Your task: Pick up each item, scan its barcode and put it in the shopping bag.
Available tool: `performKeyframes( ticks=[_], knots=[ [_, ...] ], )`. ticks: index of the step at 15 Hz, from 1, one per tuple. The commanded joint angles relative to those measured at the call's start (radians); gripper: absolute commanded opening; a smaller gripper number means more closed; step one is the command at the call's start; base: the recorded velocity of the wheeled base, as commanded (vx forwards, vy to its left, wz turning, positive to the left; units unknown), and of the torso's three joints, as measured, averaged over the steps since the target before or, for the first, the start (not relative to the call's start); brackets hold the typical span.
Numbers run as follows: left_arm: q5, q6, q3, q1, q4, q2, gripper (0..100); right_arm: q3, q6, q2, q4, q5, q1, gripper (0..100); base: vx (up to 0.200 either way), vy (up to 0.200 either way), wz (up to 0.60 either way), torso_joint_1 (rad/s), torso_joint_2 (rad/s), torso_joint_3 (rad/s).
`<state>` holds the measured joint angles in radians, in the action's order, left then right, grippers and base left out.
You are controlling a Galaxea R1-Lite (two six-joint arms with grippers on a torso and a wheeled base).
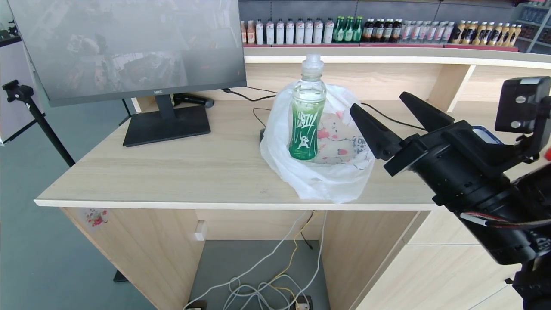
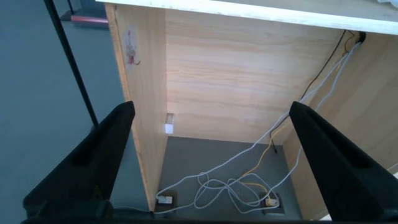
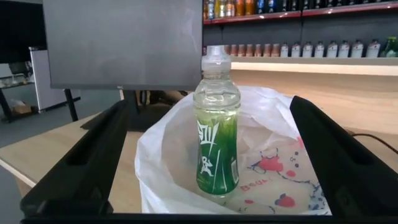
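Observation:
A clear bottle with a green label and a white cap stands upright inside the white plastic shopping bag on the wooden counter. My right gripper is open just to the right of the bag, level with the bottle, nothing between its fingers. The right wrist view shows the bottle straight ahead in the bag, beyond the open gripper. My left gripper is open and empty, low down, facing the underside of the counter.
A monitor on a black stand sits at the counter's back left. Cables run across the counter behind the bag, and more cables lie on the floor under it. A tripod stands left. Shelves of bottles line the back.

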<state>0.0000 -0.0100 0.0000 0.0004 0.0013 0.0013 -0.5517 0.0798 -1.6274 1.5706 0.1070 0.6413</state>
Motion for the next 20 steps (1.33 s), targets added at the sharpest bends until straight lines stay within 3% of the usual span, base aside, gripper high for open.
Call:
performKeyframes(
  ticks=[1,5,10,20],
  knots=[
    [0.000,-0.002,0.000,0.001,0.000,0.000,100,0.019,0.000,0.001,0.000,0.000,-0.002,100,0.000,-0.200,0.00,0.002,0.00,0.002],
    [0.000,-0.002,0.000,0.001,0.000,0.000,100,0.093,0.000,0.063,0.000,0.000,-0.017,100,0.000,-0.200,0.00,0.006,0.00,0.002],
    [0.000,-0.005,0.000,0.001,0.000,0.000,100,0.085,0.000,0.109,0.000,0.000,-0.068,100,0.000,-0.200,0.00,-0.002,0.00,0.001],
    [0.000,-0.005,0.000,0.001,0.000,0.000,100,0.111,0.000,0.095,0.000,0.000,-0.083,100,0.000,-0.200,0.00,0.002,0.00,0.007]
  ],
)
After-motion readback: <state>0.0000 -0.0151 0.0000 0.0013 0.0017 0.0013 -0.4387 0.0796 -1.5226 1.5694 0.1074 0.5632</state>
